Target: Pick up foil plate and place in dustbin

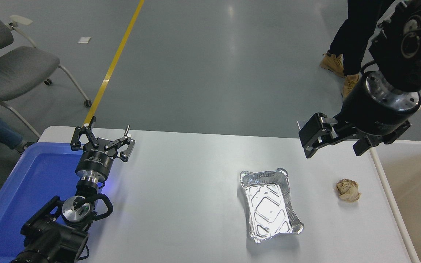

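My right pincer (314, 140) hung in the air above the far right part of the white worktop (181, 190), reaching in from the upper right corner on its thick black arm. Its dark fingers (311, 131) pointed toward the left, and from this angle I could not tell whether they were spread or pressed together; nothing showed between them. It touched nothing on the worktop.

The foil plate (269, 204) lay flat on the worktop, nearer to me than the right pincer and a little to its left, well apart from it. Its crinkled rim was bent in places and the embossed base caught a bright glare. A small crumpled brown paper ball (348, 190) sat to the right of the foil plate, apart from it and close to the worktop's right edge.

The dustbin (397, 204) stood just beside that right edge, only its pale rim and part of its beige inside in view.

My left pincer (102, 133) was parked at the lower left with its fingers spread wide, holding nothing, beside the rim of a blue tray (24, 204).

A person's legs (349, 40) in tan boots stood on the grey floor beyond the worktop, and a grey chair (9, 69) stood at the far left.
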Controlling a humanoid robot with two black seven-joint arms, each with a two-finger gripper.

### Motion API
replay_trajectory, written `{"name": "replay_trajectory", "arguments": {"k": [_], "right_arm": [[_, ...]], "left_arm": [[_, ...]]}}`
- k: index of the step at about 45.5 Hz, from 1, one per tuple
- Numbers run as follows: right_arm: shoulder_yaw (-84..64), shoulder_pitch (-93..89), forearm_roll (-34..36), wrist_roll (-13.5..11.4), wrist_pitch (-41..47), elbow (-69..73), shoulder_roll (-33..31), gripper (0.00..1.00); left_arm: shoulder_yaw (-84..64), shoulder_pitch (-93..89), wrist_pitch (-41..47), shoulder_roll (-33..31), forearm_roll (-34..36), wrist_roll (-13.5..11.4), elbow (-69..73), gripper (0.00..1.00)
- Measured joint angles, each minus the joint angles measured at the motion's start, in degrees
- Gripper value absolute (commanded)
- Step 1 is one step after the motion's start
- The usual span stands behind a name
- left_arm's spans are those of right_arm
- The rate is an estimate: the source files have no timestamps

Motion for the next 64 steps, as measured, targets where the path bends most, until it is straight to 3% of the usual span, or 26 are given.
{"name": "replay_trajectory", "arguments": {"k": [44,64], "right_arm": [[1.1,-2.7,0.0,0.0,-0.2,-1.2,0.7,1.00],[1.8,-11.3,-0.7,-0.1,-10.0,-1.7,2.8,1.00]], "left_arm": [[0.0,0.0,0.0,0.0,-0.1,0.0,0.0,0.99],[0.0,0.0,0.0,0.0,-0.1,0.0,0.0,0.99]]}}
